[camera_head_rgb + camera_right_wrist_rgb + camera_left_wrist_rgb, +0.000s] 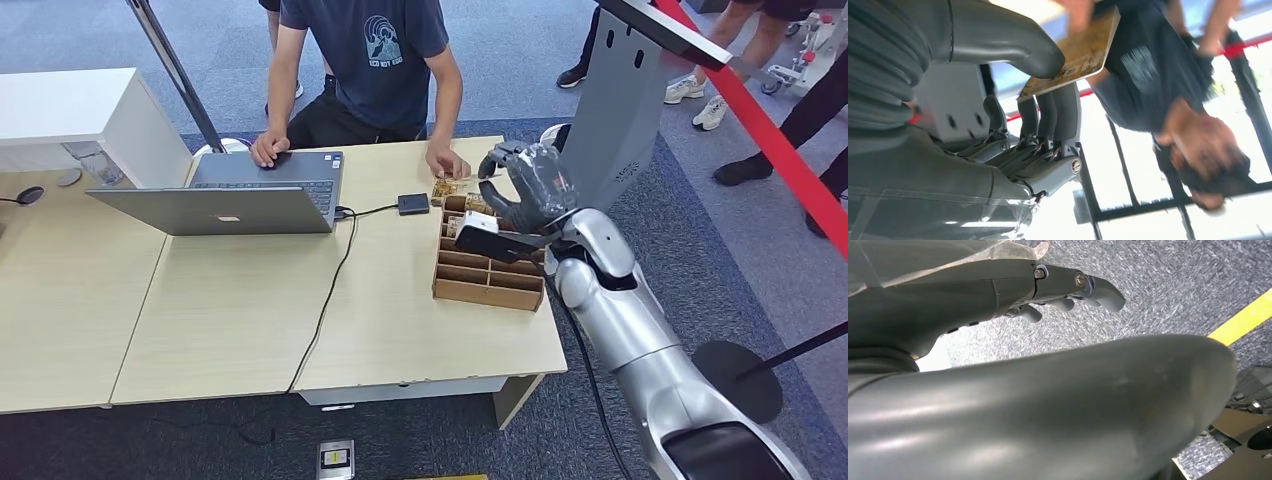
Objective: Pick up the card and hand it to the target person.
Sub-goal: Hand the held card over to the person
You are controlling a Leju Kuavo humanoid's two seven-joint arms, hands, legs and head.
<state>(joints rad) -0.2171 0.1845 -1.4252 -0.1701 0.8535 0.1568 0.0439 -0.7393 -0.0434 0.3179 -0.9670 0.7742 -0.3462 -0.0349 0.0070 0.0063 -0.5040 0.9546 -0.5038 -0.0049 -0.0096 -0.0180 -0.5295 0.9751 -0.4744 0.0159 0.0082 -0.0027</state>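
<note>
A: Start close in. What is the right hand (1013, 125) doing?
B: In the right wrist view it pinches the card (1075, 52), a gold-brown one, between the thick thumb and the darker fingers (1048, 112). The print on the card is too blurred to read, and its far corner is just inside the picture's edge.
A: And from the head view?
B: The right hand (527, 190) is raised above the far end of the wooden compartment tray (487, 270), near the table's far right corner. The card itself is hard to pick out there; the hand hides most of it.
A: The left hand?
B: The left wrist view shows the left hand (1058, 287) hanging over grey carpet, fingers curled in loosely with nothing visible in them. The thumb blocks most of that picture, so I cannot tell whether it is really closed.
A: Farther out?
B: A person (365, 65) in a dark blue T-shirt sits across the table (230, 320), head cut off in the head view. One of the person's hands (447, 162) rests on the table just beyond the tray, close to the robot's fingers; the other is by an open laptop (235, 198). A small dark device (413, 204) lies between laptop and tray.
</note>
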